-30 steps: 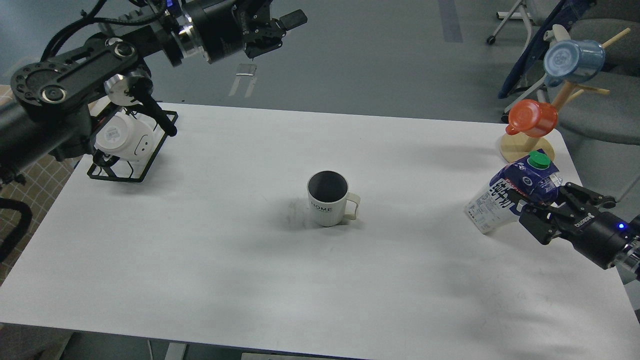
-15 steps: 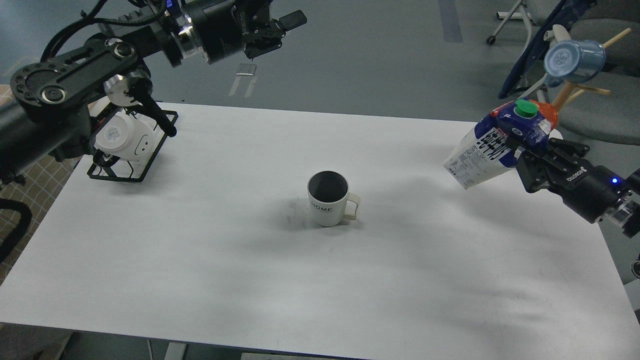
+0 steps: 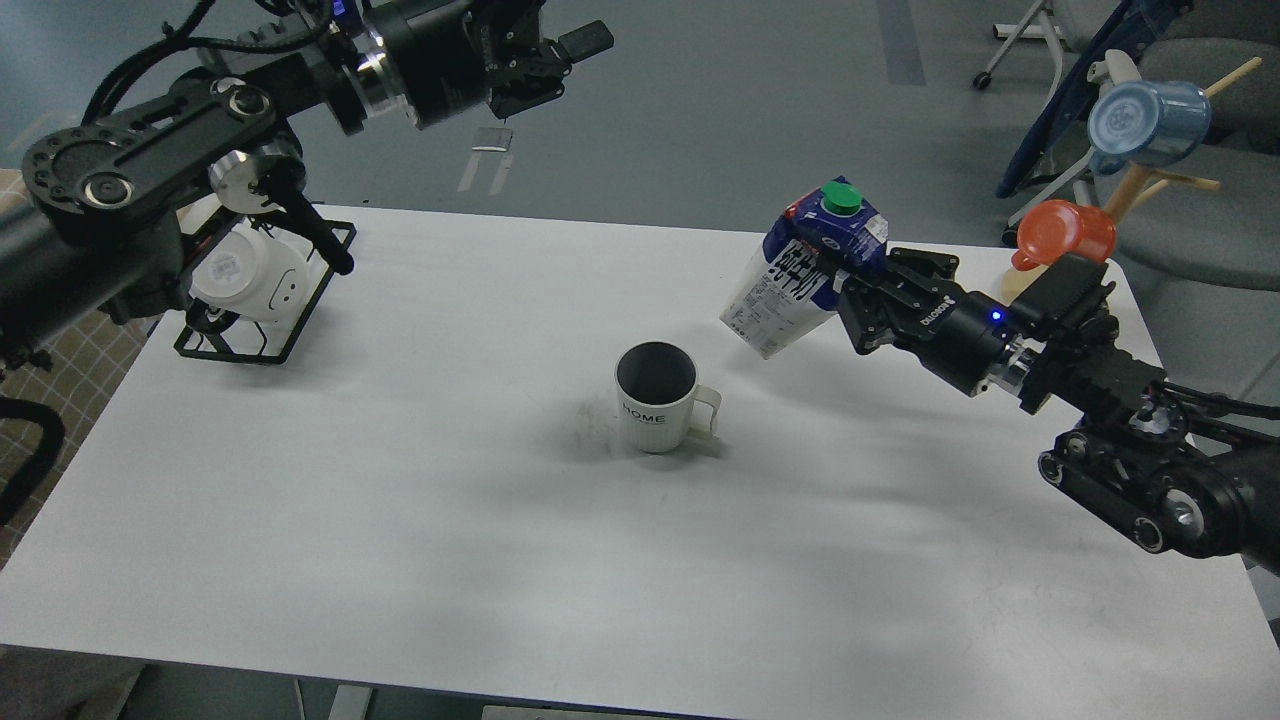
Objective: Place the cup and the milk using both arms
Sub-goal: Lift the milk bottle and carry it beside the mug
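Orange cup (image 3: pixel 1066 233) right of held milk (image 3: pixel 800 270)

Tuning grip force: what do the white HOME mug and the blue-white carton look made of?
The white HOME mug: apparently glazed ceramic, judging by its thick rim and matte dark inside. The blue-and-white gable-top carton, held by the right hand: likely coated paperboard with folded edges, a printed surface and a green plastic-looking cap.

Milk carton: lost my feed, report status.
Right gripper shut on milk carton, airborne, tilted. Left gripper raised, empty. Cup upright mid-table, path to it clear.
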Action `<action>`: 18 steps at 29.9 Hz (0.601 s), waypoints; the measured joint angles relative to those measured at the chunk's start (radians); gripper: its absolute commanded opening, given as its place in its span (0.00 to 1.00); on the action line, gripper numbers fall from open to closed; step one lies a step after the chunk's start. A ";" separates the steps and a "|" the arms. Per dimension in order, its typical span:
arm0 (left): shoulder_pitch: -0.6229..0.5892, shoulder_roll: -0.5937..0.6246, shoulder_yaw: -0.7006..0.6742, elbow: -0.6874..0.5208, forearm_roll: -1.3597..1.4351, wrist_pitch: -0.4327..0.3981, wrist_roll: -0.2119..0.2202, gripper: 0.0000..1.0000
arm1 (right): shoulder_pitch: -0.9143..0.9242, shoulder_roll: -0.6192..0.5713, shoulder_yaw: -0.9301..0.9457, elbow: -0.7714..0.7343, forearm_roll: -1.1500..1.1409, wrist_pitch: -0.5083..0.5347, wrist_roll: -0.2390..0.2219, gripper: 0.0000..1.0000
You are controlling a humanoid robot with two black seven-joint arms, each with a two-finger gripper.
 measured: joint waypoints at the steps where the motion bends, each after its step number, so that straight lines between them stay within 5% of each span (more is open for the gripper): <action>1: 0.000 0.000 0.000 0.000 0.000 0.000 0.001 0.97 | 0.006 0.021 -0.012 -0.017 0.001 0.000 0.000 0.00; 18: 0.002 0.000 0.002 0.000 0.003 0.000 0.005 0.97 | 0.015 0.125 -0.078 -0.095 0.004 0.000 0.000 0.01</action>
